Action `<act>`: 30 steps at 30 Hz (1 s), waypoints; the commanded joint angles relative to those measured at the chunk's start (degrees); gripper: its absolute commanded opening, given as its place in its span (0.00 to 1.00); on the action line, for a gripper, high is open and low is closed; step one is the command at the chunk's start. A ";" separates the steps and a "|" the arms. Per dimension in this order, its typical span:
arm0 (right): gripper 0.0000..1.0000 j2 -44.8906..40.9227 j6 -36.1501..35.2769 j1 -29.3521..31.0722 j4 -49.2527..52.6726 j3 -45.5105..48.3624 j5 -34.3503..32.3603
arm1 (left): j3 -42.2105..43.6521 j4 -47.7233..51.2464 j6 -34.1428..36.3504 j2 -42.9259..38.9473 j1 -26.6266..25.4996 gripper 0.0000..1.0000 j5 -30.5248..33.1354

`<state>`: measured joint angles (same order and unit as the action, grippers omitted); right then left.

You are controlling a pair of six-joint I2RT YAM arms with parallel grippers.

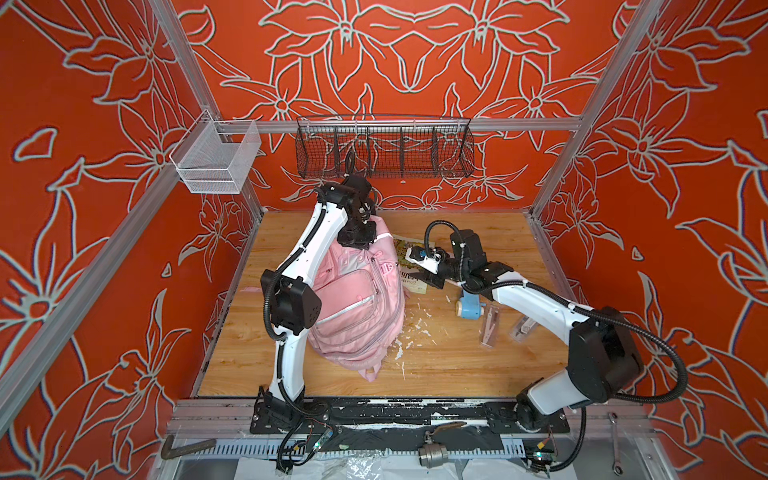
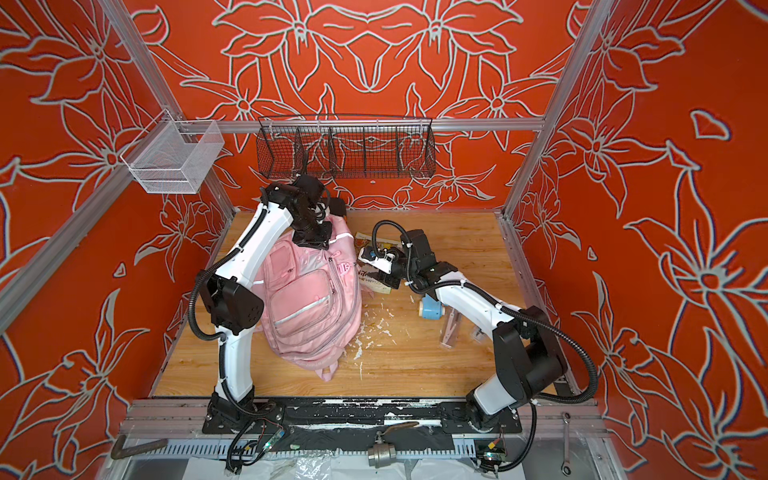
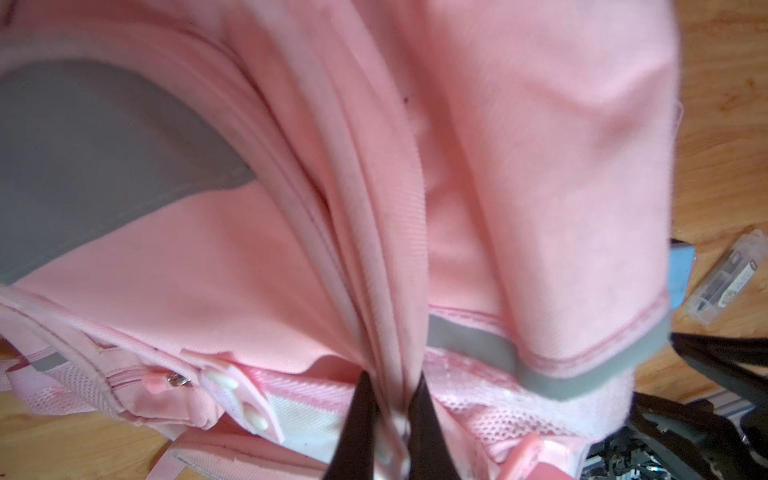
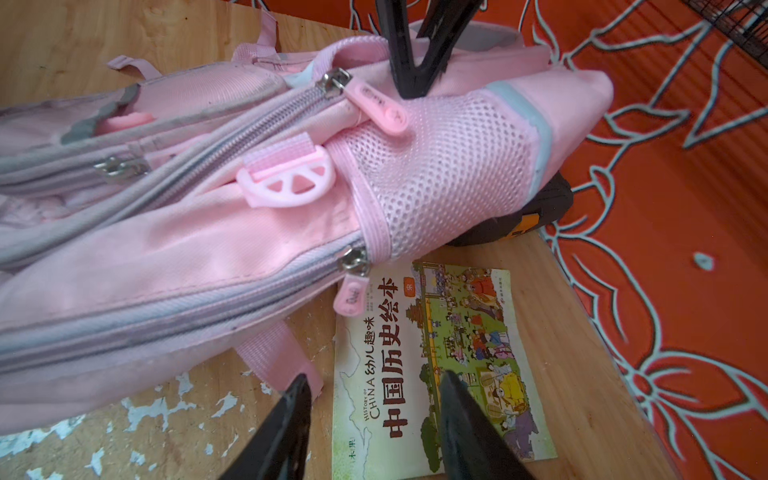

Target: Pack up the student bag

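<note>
The student bag (image 1: 357, 307) lay on its back on the left half of the wooden counter (image 1: 478, 365), front pockets facing up, with its top end towards the back wall. The left end effector (image 3: 392, 386) was clenched on a fold of pink fabric at the bag's top; in the right wrist view its black fingers (image 4: 409, 62) pressed together into the bag just above the mesh side pocket.

The right end effector (image 4: 374, 390) was released, with its jaws apart and nothing between them. It hovered well above the counter beside the bag's right side, over a pink strap and the edge of a picture book (image 4: 440, 365). The book lay flat on the counter, one corner overlapped by the bag's edge. A small blue device (image 1: 471, 306) and a clear plastic case (image 1: 490, 330) lay farther right, near the right arm.
</note>
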<state>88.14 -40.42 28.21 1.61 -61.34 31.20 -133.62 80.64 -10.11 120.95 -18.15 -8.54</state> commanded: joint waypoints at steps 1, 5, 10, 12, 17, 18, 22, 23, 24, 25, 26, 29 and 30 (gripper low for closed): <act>0.48 2.17 -4.04 -0.64 0.57 -2.41 6.66 | -2.40 -0.90 3.84 -0.43 -0.57 0.00 -3.15; 0.43 2.46 -0.38 -1.75 -2.39 -0.99 12.17 | -1.85 -1.08 5.64 -0.79 -1.22 0.00 -3.45; 0.40 4.35 2.30 -1.80 -4.35 -0.18 16.13 | -1.27 -1.99 6.94 -0.80 -2.09 0.00 -4.12; 0.40 5.17 2.63 -1.79 -4.68 -0.62 16.91 | -1.37 -2.24 7.20 -0.79 -2.49 0.00 -4.29; 0.37 7.66 1.46 -1.85 -1.44 -3.11 18.56 | -0.87 -3.20 5.83 -1.30 -2.76 0.00 -2.46; 0.37 7.85 1.32 -1.91 -0.94 -3.29 19.05 | -0.92 -3.44 5.51 -1.43 -2.73 0.00 -2.41; 0.33 7.84 2.60 -1.89 -1.82 -2.82 21.23 | -0.32 -5.14 3.50 -2.01 -2.68 0.00 -2.14; 0.32 7.77 2.96 -1.84 -2.00 -2.75 21.56 | 0.02 -5.64 3.11 -2.11 -2.71 0.00 -2.53; 0.31 7.64 3.24 -1.86 -2.18 -2.58 21.91 | 0.34 -6.23 2.79 -2.16 -2.63 0.00 -2.95; 0.30 7.32 3.48 -1.84 -2.85 -2.13 21.97 | 0.65 -6.69 2.32 -2.29 -2.68 0.00 -3.10; 0.29 7.06 4.15 -1.86 -3.71 -1.54 21.89 | 0.97 -7.09 2.16 -2.37 -2.61 0.00 -3.36; 0.26 5.76 5.14 -1.89 -7.15 0.69 21.23 | 1.78 -8.03 1.85 -2.67 -2.66 0.00 -3.88; 0.24 5.61 5.27 -1.93 -7.57 1.16 20.97 | 1.99 -8.20 1.76 -2.81 -2.59 0.00 -3.94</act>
<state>95.59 -35.97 26.33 -2.66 -61.63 49.47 -131.31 76.27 -7.70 121.05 -20.58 -10.48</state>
